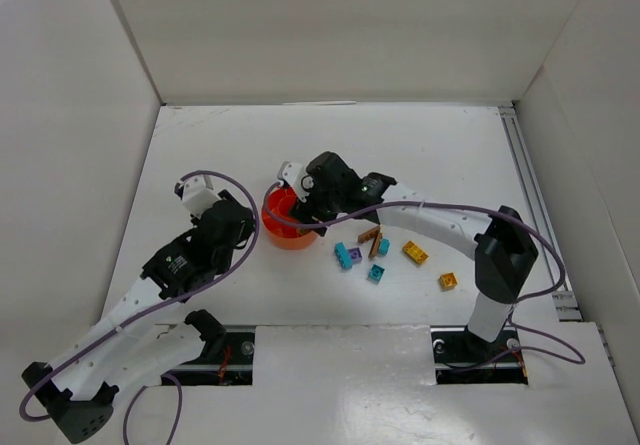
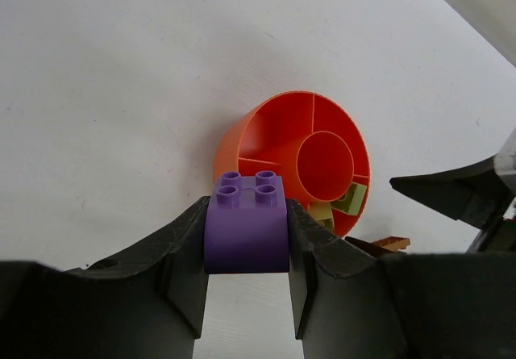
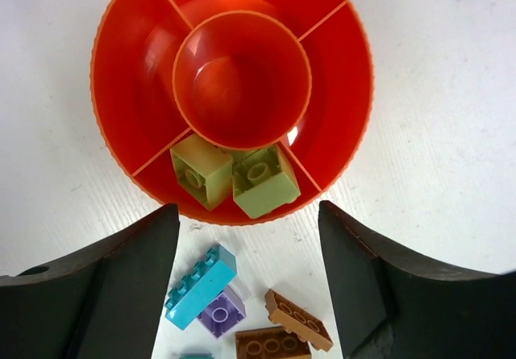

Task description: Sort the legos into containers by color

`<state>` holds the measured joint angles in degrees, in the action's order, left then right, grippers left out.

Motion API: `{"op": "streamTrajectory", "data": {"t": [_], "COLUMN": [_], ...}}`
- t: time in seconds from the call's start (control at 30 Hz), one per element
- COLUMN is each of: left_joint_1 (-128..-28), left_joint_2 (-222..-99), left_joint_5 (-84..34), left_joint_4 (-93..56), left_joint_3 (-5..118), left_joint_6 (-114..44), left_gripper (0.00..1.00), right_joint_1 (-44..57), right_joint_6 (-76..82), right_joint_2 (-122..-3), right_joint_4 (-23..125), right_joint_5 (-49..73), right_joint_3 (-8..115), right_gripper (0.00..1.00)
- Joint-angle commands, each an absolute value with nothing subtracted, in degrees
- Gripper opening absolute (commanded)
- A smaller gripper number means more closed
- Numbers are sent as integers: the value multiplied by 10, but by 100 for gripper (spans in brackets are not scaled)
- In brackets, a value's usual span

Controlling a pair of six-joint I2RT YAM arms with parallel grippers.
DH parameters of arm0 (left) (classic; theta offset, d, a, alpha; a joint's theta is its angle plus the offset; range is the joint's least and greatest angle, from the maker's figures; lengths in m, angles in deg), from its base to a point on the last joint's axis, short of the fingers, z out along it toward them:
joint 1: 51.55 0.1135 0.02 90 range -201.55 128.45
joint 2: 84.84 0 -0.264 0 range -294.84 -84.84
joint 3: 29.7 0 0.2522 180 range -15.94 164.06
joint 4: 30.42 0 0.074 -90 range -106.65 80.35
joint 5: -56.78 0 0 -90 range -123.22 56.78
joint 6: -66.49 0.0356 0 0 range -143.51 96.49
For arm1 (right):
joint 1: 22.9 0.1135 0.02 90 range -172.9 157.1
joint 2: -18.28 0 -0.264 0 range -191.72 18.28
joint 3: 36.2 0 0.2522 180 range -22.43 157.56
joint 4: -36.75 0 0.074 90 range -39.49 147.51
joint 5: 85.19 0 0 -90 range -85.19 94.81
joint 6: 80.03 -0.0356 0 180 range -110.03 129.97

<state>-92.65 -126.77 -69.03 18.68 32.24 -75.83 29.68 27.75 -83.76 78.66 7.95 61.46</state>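
Two pale green bricks (image 3: 264,180) lie side by side, touching, in one wedge of the dish (image 3: 339,109). It is the wedge nearest my right wrist camera, and they sit against the round hub (image 3: 242,77). The other wedges I can see, and the hub, hold nothing.

My right gripper (image 3: 247,214) hangs over that near rim with its jaws spread wide and nothing between them.

My left gripper (image 2: 248,214) is clamped on a purple brick (image 2: 246,242), one finger on each side, with the four studs pointing towards the dish. From the top view it sits just to the left of the dish, on the side away from the loose pieces. I cannot tell how high it is above the table (image 1: 450,155).

The dish stands near the middle of the table, between the two grippers. The remaining pieces lie on the table to its right. Through the right wrist camera I see a teal brick (image 3: 201,286) lying at a slant with a loose purple brick (image 3: 221,312) touching its lower end, and two brown bricks (image 3: 298,320) just beside them. In the top view more teal pieces lie close to that group. Further right are a yellow brick (image 1: 415,253) and a second yellow brick (image 1: 448,281), apart from each other.
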Motion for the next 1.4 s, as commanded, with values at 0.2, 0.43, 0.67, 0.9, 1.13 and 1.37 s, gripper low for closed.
{"op": "streamTrajectory", "data": {"t": [0.2,0.43,0.67,0.9,1.13,1.37], "left_joint_1": [-924,-924,-924,-924,-924,-929], "left_joint_2": [-1285,-1363,-1385,-1398,-1419,-1425], "left_joint_5": [-626,-522,-517,-554,-584,-586], "left_joint_4": [124,51,23,2,-27,-23], "left_joint_3": [318,301,287,267,255,244], "left_joint_6": [-694,-620,-609,-619,-618,-617], "left_gripper": [5,0,0,0,0,21], "right_joint_1": [272,195,141,116,106,101], "right_joint_6": [239,212,205,205,205,200], "right_joint_2": [-705,-593,-532,-508,-490,-475], "right_joint_4": [740,716,723,728,739,751], "right_joint_5": [77,89,94,105,105,100], "right_joint_3": [567,460,402,385,379,369], "right_gripper": [77,80,82,82,82,82]}}
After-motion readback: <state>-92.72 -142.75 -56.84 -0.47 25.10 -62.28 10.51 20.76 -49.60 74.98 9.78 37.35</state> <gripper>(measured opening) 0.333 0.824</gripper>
